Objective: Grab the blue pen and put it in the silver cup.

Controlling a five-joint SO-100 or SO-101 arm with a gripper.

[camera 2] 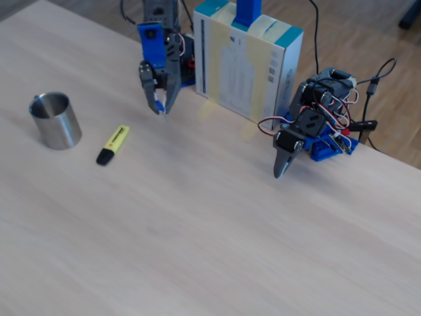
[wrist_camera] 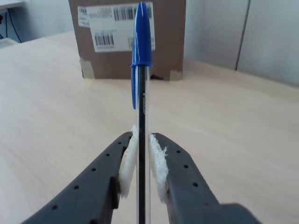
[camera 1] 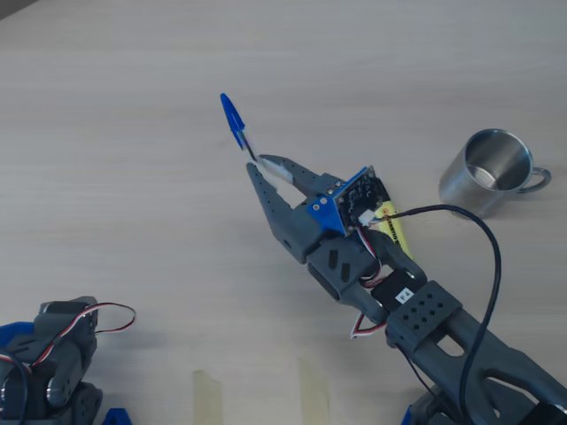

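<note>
- The blue pen (wrist_camera: 141,70) is clamped between the white pads (wrist_camera: 128,161) of the pincer (wrist_camera: 142,154) — cap end sticking out past the fingertips, lifted off the worktop (camera 1: 133,221).
- In the overhead view the pen (camera 1: 234,122) points up-left, well apart from the silver cup (camera 1: 487,173).
- The cup (camera 2: 55,120) stands upright — a yellow highlighter (camera 2: 113,144) lies near it.
- A cardboard box (wrist_camera: 126,39) stands behind the pen in the wrist view.
</note>
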